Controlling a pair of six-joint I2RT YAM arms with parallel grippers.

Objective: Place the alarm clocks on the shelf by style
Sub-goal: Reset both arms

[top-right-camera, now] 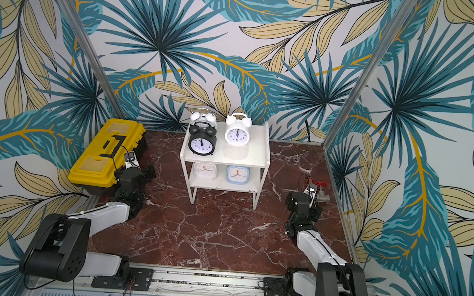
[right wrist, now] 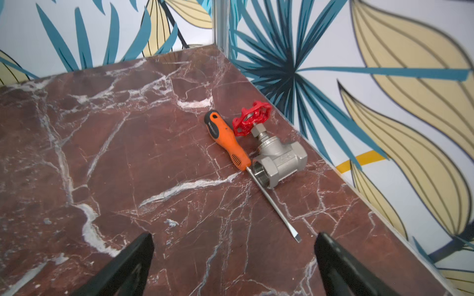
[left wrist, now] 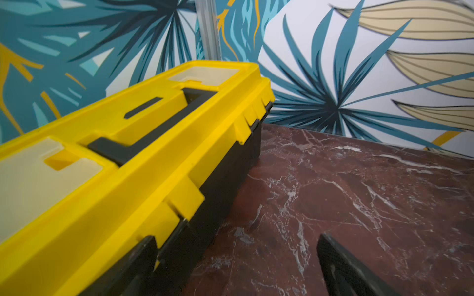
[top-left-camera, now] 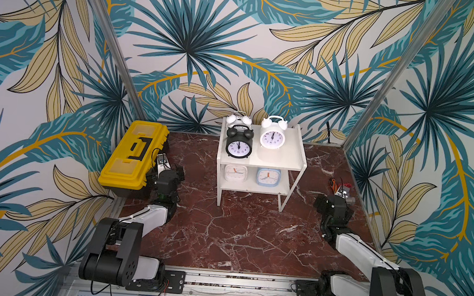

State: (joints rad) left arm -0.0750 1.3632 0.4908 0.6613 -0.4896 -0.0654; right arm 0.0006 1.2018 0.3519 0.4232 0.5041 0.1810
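Note:
The white two-tier shelf (top-left-camera: 290, 154) (top-right-camera: 255, 154) stands at the back middle of the marble floor. On its top board are three twin-bell alarm clocks: a black one (top-left-camera: 239, 143) in front, a white one (top-left-camera: 239, 120) behind it, and another white one (top-left-camera: 272, 135) to the right. On the lower board sit a white rounded-square clock (top-left-camera: 235, 173) and a light blue one (top-left-camera: 268, 176). My left gripper (left wrist: 236, 237) (top-left-camera: 170, 170) is open and empty beside the toolbox. My right gripper (right wrist: 233, 234) (top-left-camera: 331, 199) is open and empty near the right wall.
A yellow toolbox (top-left-camera: 133, 158) (left wrist: 128, 153) with a black base lies at the left wall, close to one left finger. An orange-handled screwdriver (right wrist: 228, 143) and a metal valve (right wrist: 277, 159) with a red handwheel lie ahead of the right gripper by the right wall.

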